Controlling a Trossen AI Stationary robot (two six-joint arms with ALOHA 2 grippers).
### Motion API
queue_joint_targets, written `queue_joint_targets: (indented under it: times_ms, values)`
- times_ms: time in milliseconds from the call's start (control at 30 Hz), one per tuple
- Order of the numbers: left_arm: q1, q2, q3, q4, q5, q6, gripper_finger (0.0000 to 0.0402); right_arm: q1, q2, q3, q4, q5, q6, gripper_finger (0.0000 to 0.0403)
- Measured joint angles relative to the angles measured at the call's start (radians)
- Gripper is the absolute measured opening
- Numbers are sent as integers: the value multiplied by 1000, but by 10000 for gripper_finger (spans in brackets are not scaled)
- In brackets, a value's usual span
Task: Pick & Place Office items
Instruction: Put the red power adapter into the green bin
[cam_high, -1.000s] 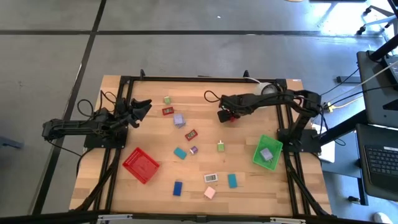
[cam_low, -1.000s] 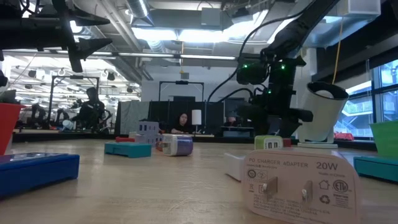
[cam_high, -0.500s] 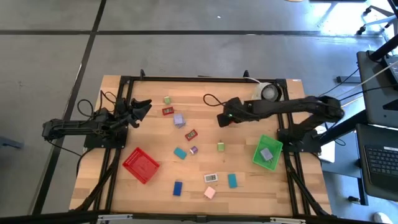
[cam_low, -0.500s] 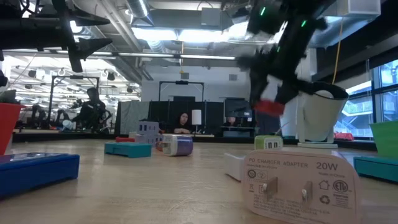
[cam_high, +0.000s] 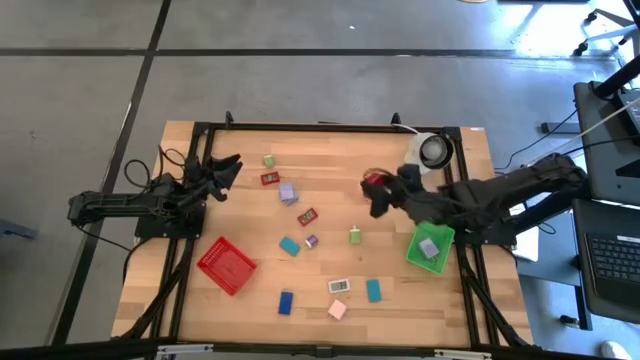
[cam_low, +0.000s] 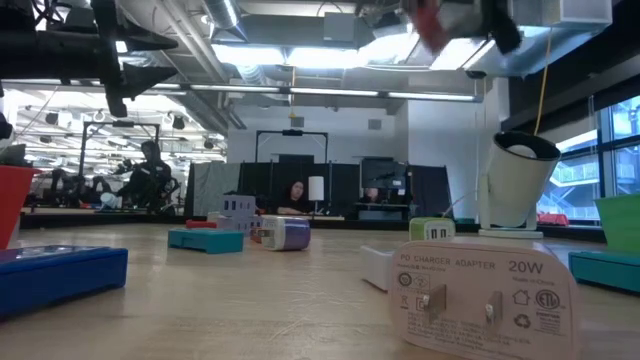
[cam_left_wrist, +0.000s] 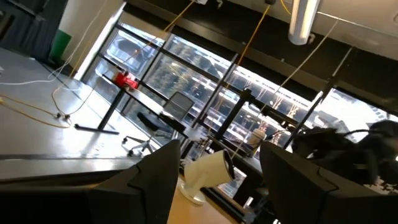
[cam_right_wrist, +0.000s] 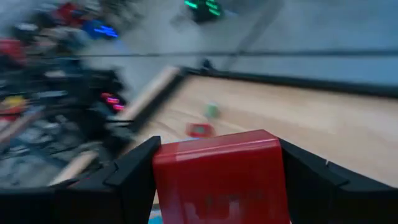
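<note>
Since the earlier frame, the right gripper (cam_high: 376, 190) has been swinging away from the table's far side toward the green basket (cam_high: 430, 245), carrying the red block (cam_right_wrist: 221, 175). Its fingers (cam_right_wrist: 314, 180) are pinching this block, one against each side. Meanwhile the left gripper (cam_high: 228, 167) is waiting, its fingers (cam_left_wrist: 155, 180) spread with nothing between them.

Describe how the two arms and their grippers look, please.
Both arms are black, slim and jointed, with black cables looping beside them. The left gripper and right gripper each end in two flat, dark, angular fingers. No markings are readable.
</note>
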Motion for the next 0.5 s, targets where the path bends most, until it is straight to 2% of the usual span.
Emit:
queue_joint_targets:
  times_ms: [100, 200, 367, 500]
  values:
    - [0, 0, 0, 1, 7, -26, 215, 81, -17, 1, 100, -2, -126, 271]
    - [0, 0, 0, 1, -2, -86, 214, 151, -34, 1, 104, -112, -147, 272]
    - [0, 0, 0, 0, -37, -190, 214, 273, -45, 1, -5, -316, 47, 272]
    - [0, 0, 0, 0, -42, -283, 214, 376, -45, 1, -176, -396, 254, 272]
